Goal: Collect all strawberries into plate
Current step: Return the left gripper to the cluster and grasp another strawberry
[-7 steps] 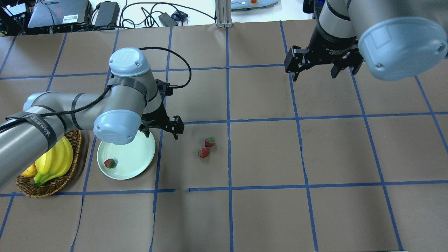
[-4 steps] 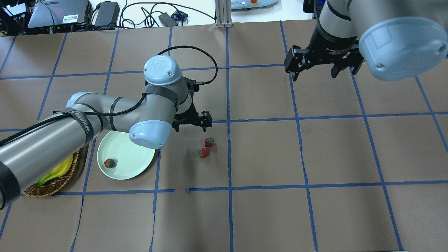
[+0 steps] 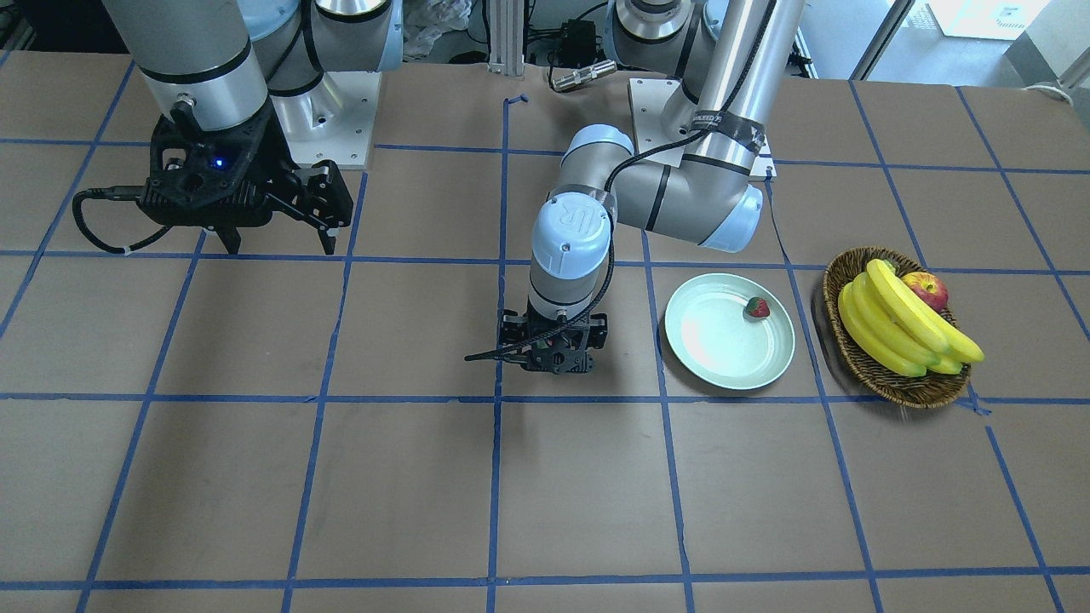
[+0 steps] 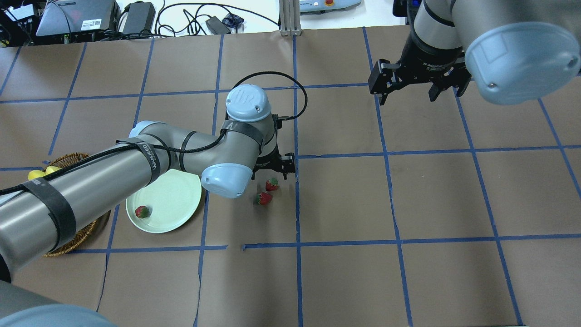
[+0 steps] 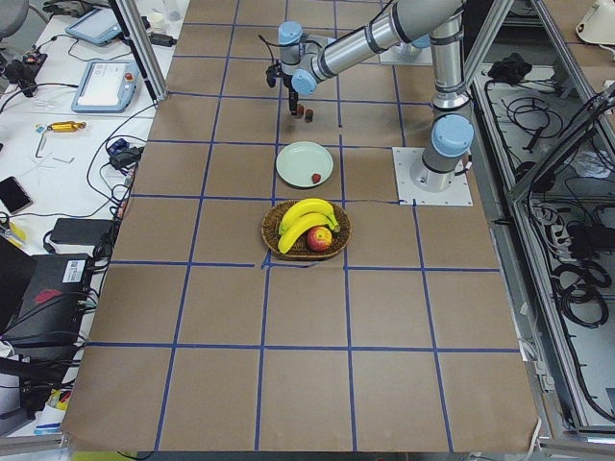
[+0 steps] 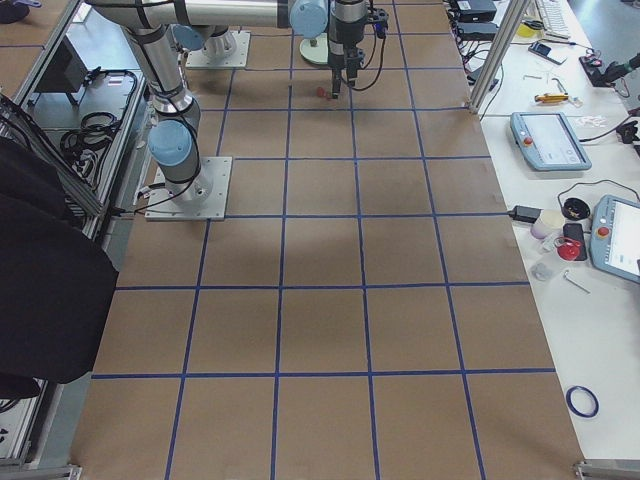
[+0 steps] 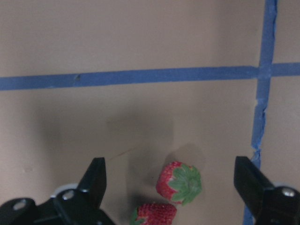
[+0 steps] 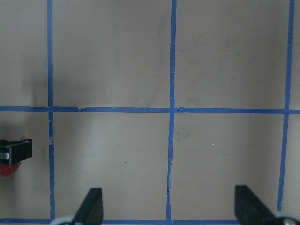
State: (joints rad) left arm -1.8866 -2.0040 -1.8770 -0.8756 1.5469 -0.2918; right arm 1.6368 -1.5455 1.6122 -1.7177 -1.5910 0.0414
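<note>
One strawberry (image 4: 142,211) lies in the mint-green plate (image 4: 172,200), near its left rim; the front view shows that strawberry (image 3: 757,307) and the plate (image 3: 724,362) too. Two more strawberries (image 4: 272,184) (image 4: 263,198) lie on the brown paper right of the plate. My left gripper (image 4: 273,171) hangs open just above them. In the left wrist view the nearer strawberry (image 7: 179,183) sits between the open fingers, and the other strawberry (image 7: 154,213) is at the bottom edge. My right gripper (image 4: 408,94) hangs open and empty over the far right of the table.
A wicker basket (image 3: 890,385) with bananas (image 3: 894,323) and a red apple (image 3: 926,288) stands beside the plate, on the side away from the table's middle. Cables and electronics (image 4: 136,18) lie beyond the far edge. Blue tape lines grid the paper.
My left arm has swung to the right, from over the plate's edge to above the two loose strawberries. The right arm and all strawberries stayed put.
</note>
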